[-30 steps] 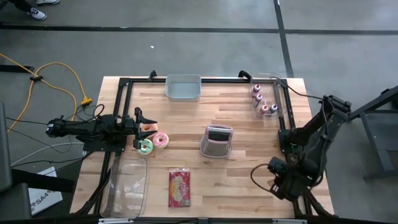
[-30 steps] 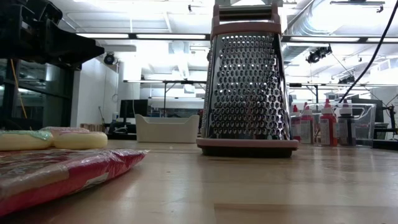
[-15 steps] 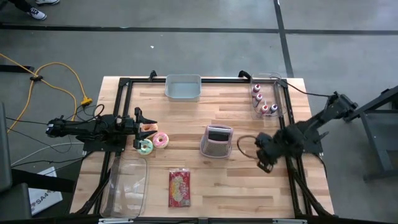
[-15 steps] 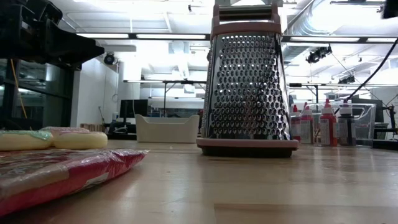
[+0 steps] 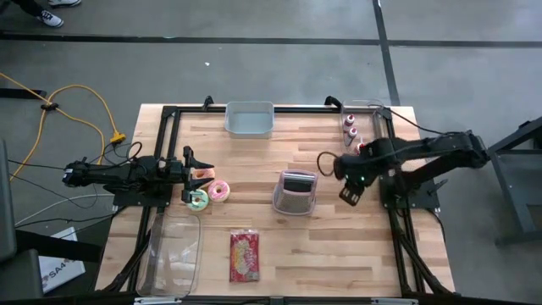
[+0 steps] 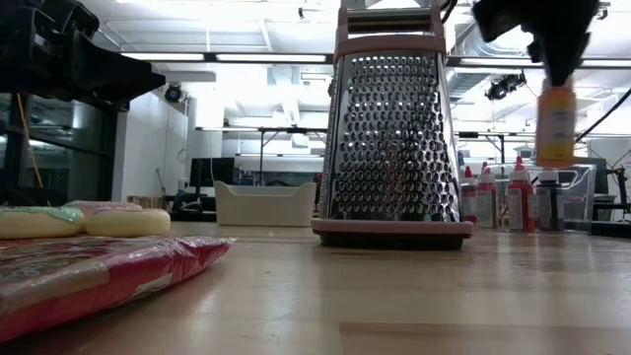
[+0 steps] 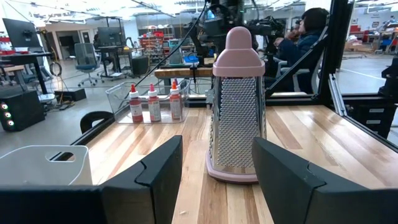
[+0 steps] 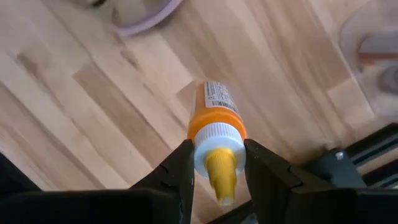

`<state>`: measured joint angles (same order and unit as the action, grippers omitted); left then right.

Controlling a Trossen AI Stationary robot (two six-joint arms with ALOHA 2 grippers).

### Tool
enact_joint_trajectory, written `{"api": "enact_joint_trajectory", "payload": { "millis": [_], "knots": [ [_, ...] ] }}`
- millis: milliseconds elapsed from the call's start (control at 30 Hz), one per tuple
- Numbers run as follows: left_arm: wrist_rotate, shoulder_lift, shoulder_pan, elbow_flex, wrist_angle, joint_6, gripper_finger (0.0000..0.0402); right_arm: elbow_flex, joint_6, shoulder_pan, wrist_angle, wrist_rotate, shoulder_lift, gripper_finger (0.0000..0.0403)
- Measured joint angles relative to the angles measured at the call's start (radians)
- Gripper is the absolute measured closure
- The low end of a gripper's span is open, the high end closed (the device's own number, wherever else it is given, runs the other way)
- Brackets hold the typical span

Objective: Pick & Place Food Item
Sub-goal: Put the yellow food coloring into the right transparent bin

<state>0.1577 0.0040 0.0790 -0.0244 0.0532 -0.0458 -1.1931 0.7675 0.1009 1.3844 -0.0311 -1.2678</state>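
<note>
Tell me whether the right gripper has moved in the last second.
Yes. The right gripper, shut on an orange bottle, has swung from the table's near right corner up beside the grater.

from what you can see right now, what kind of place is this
Most likely a robotics lab or open workshop: the wooden slatted table stands in a black metal frame on a grey concrete floor, and beyond it are desks with a black computer monitor and a seated person.
</note>
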Motion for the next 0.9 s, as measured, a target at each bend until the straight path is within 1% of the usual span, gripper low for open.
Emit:
{"api": "enact_joint_trajectory", "payload": {
  "millis": [200,300,467,700,900],
  "knots": [
    [0.0,0.0,0.0,0.0,0.0,0.0,0.0214,0.0,-0.132,-0.176,-0.032,-0.003,0.0,0.0295],
    [0.0,0.0,0.0,0.0,0.0,0.0,0.0214,0.0,-0.194,-0.265,-0.059,-0.024,0.0,0.0295],
    [0.0,0.0,0.0,0.0,0.0,0.0,0.0214,0.0,-0.284,-0.391,-0.116,-0.028,0.0,0.0296],
    [0.0,0.0,0.0,0.0,0.0,0.0,0.0214,0.0,-0.385,-0.542,-0.162,-0.027,0.0,0.0296],
    [0.0,0.0,0.0,0.0,0.0,0.0,0.0214,-0.033,-0.437,-0.625,-0.16,-0.024,0.0,0.0296]
  ]
}}
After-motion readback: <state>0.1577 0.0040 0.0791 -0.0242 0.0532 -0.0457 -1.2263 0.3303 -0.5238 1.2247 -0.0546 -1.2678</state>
